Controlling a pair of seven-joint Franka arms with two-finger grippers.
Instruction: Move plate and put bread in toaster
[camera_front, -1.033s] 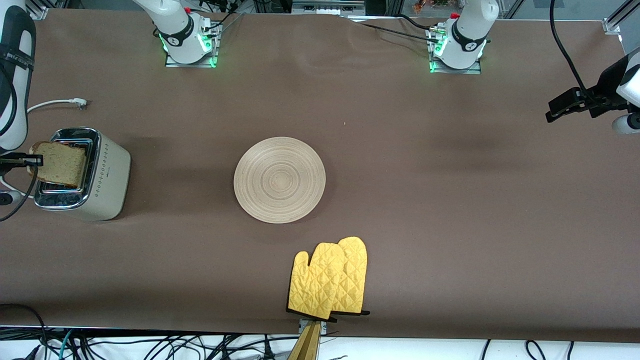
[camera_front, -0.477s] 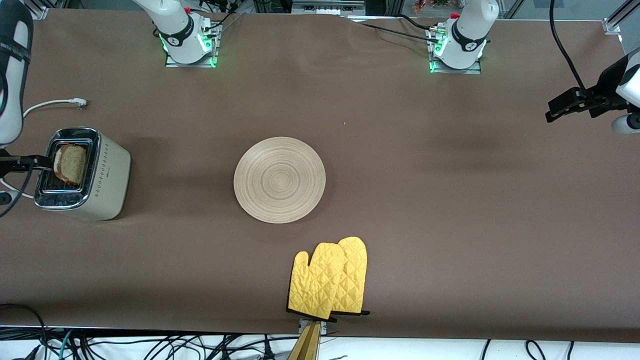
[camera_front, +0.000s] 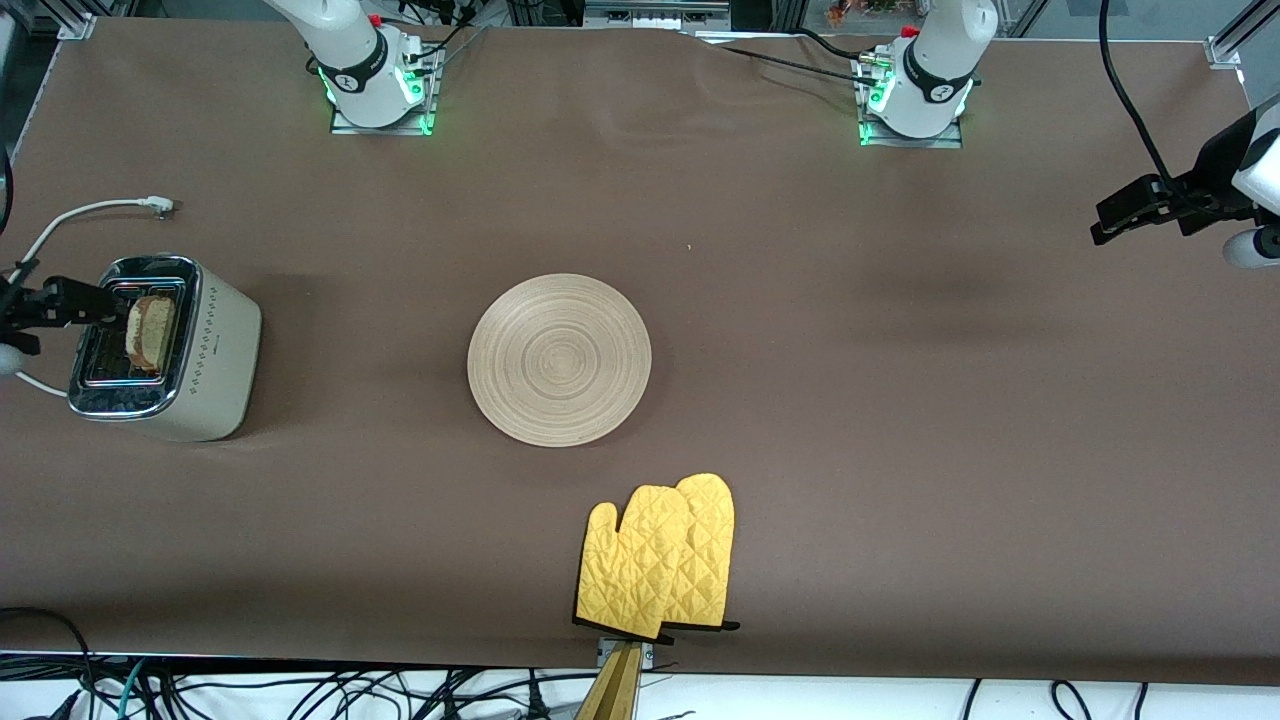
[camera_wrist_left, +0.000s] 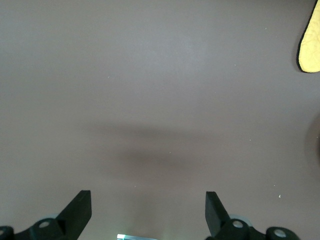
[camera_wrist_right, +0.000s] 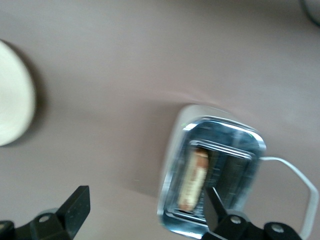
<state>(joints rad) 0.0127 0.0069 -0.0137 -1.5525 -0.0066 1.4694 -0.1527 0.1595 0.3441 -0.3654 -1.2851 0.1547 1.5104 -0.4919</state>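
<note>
The cream toaster with a chrome top stands at the right arm's end of the table. The bread stands in one of its slots, with its top edge showing. In the right wrist view the toaster and the bread lie below my right gripper, which is open and empty. In the front view the right gripper hangs beside the toaster's top. The round wooden plate lies at the table's middle, and its edge shows in the right wrist view. My left gripper is open and empty and waits over the left arm's end of the table.
A pair of yellow oven mitts lies nearer the front camera than the plate, and a tip of them shows in the left wrist view. The toaster's white cord trails toward the robots' bases.
The bread has gone from the right gripper's hold above the toaster down into the slot. The right gripper has let go and drawn away from the toaster. The left arm has not moved.
</note>
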